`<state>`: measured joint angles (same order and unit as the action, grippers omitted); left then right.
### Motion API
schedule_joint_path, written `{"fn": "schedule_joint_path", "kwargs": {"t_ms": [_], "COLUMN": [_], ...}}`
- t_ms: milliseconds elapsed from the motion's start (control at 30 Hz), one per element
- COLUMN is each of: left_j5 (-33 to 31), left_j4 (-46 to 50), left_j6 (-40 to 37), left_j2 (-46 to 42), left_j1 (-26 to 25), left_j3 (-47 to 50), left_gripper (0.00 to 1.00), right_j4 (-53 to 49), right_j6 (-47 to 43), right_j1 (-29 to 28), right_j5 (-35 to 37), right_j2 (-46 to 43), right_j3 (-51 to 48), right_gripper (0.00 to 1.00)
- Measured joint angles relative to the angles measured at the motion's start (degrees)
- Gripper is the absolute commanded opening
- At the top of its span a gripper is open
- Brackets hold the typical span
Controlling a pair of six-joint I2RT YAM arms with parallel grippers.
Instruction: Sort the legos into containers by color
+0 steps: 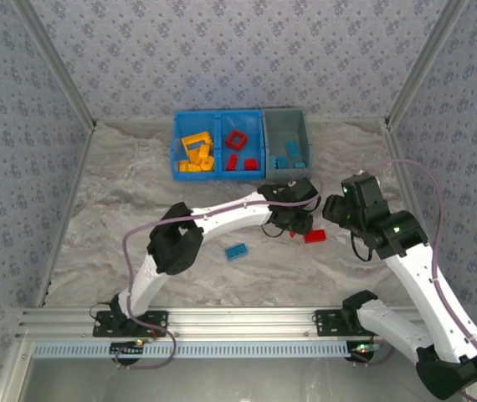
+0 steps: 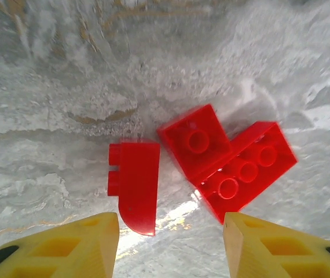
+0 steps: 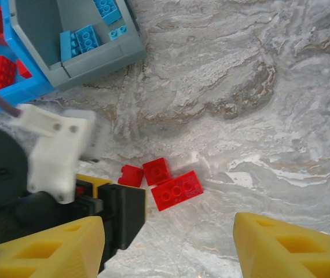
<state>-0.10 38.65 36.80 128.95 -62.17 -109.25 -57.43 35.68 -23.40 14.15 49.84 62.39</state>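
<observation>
Left wrist — left gripper (image 2: pixel 169 225) gapes over three red legos (image 2: pixel 197 142).

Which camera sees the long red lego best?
Left wrist: the long red studded plastic brick sits close and large, three underside tubes clear. Right wrist shows it smaller; top external shows just a tiny red block.

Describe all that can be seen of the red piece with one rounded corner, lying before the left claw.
The red piece looks like glossy plastic, lying on its side on the marbled table. Its upper face is smooth, one near corner is rounded, and two studs stick out from one edge. It lies ahead of the open left claw, untouched. A square red brick lies close beside it; whether they touch is unclear.
</observation>
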Motion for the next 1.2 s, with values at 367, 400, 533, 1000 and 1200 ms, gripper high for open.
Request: {"fn": "schedule_joint_path", "kwargs": {"t_ms": [367,400,533,1000,1200], "left_j5": [0.7,0.7,0.0,-7.9,-10.9], "left_j4": [2.3,2.3,2.3,1.6,2.3], "left_j6": [-5.0,-5.4,-6.8,-8.8,-8.7], "left_j2": [4.7,4.8,6.3,3.0,-5.6], "left_j1": [0.0,0.0,0.0,0.6,3.6], "left_j3": [-2.4,-2.8,-5.6,0.0,4.9], "left_gripper": [0.46,0.45,0.31,0.16,0.15], "right_j4": [-2.0,-2.2,-2.9,-2.8,1.3], "right_j6": [4.0,4.2,4.7,5.0,3.5], "right_j1": [0.0,0.0,0.0,0.0,0.0], "right_j5": [-5.4,-5.6,-6.1,-6.3,-10.8], "right_j2": [-5.7,-6.1,-6.6,-6.3,-4.0], "right_j3": [0.5,0.7,0.9,0.9,0.2], "right_gripper": [0.64,0.64,0.64,0.64,0.64]}}
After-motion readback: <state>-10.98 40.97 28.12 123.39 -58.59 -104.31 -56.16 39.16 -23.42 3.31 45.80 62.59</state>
